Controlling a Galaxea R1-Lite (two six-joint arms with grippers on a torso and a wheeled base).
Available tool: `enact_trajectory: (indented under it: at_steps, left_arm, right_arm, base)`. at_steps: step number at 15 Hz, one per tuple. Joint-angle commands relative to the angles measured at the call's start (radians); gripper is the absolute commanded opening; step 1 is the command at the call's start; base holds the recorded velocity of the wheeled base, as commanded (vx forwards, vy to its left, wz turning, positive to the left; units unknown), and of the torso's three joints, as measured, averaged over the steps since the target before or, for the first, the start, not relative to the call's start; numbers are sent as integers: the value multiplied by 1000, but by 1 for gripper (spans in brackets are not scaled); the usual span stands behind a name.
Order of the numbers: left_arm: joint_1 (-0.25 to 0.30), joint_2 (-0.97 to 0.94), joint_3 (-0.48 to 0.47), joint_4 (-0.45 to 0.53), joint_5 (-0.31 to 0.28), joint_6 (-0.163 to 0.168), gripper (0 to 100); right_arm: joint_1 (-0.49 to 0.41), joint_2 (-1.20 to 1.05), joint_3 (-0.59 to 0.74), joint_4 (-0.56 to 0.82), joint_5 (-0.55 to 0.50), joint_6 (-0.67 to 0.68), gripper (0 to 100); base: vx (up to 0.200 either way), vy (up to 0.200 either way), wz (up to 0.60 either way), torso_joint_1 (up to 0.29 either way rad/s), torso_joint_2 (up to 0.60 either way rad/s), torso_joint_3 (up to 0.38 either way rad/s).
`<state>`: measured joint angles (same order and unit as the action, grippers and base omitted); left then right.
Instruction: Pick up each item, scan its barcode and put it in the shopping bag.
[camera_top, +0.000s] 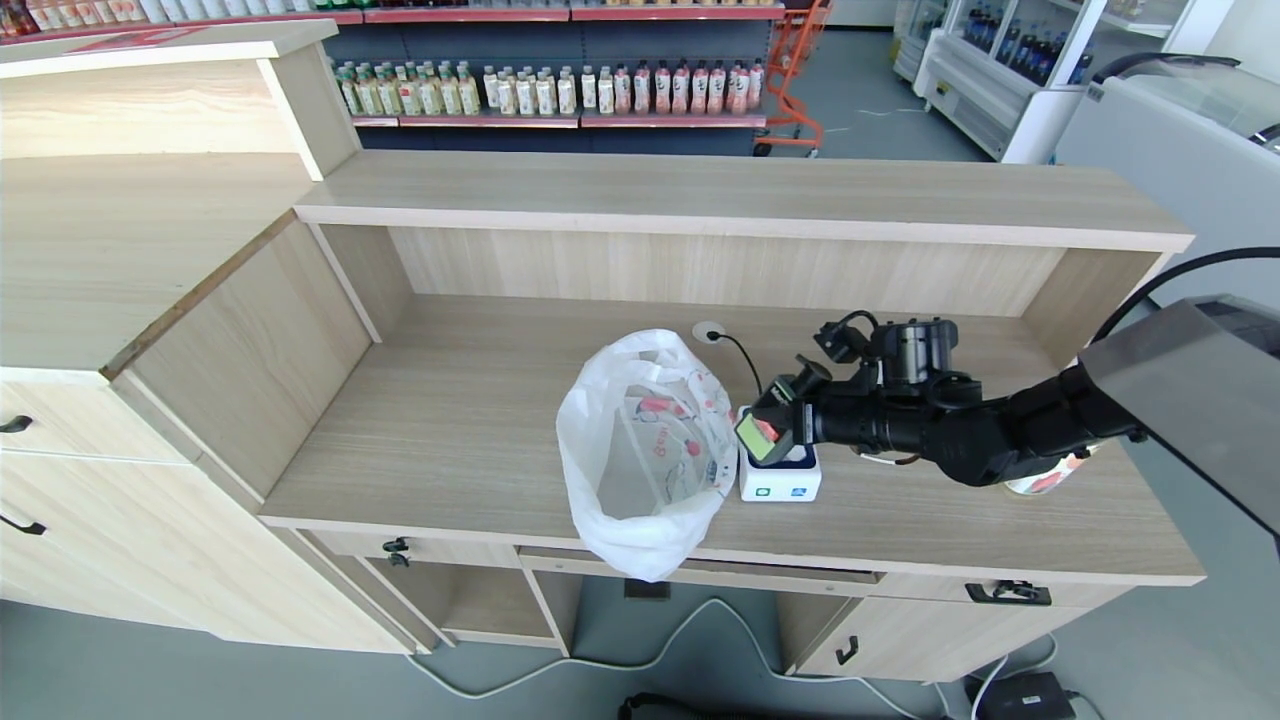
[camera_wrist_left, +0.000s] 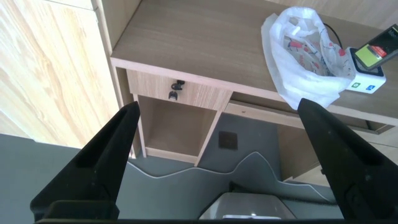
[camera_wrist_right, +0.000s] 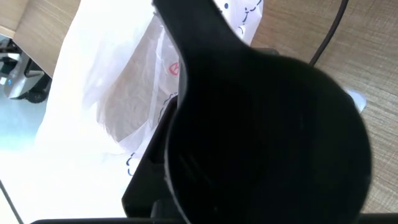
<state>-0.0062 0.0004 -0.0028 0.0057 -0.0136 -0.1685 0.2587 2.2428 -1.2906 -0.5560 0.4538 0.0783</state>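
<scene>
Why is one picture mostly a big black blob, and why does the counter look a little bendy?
Right wrist view: a dark shape sits right against the camera, unlit, while the shopping bag glares white. Head view: the wide lens bows the counter edge.

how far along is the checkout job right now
Nothing clearly lies in the shopping bag yet. The right gripper holds a green pack over the white scanner. Bagging it remains, then the patterned item under the right arm. The left gripper hangs open.
</scene>
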Motion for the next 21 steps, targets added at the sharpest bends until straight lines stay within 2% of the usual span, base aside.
enact_trajectory:
  at_steps: [1,7,10,13,14,15,17,21]
  left_arm:
    - [0,0,1,0,0,0,100]
    - [0,0,0,0,0,0,100]
    - [0,0,0,0,0,0,100]
    - [0,0,0,0,0,0,100]
    - [0,0,1,0,0,0,100]
    - [0,0,0,0,0,0,100]
    - [0,0,0,0,0,0,100]
    - [0,0,0,0,0,0,100]
  right_arm:
    - [-1,1,-3,-1,0,0,0]
    - [1,-15,14,-16,-4,3,0]
    - [-65,-219,145,-48,-15,-40,0]
    - [-251,-485,401,-85,-18,-390,0]
    - [-345,-552,537,-163,-11,-534,0]
    - [-414,-577,640,-272,-9,-612,0]
    - [-446,-592,695,-367,-9,-661,0]
    - [-449,-592,683,-472,-6,-764,0]
  base:
    - [0,0,0,0,0,0]
    - [0,0,0,0,0,0]
    - [0,0,0,0,0,0]
    - [0,0,0,0,0,0]
    - [0,0,0,0,0,0]
    - [0,0,0,0,0,0]
    - [0,0,0,0,0,0]
    - [0,0,0,0,0,0]
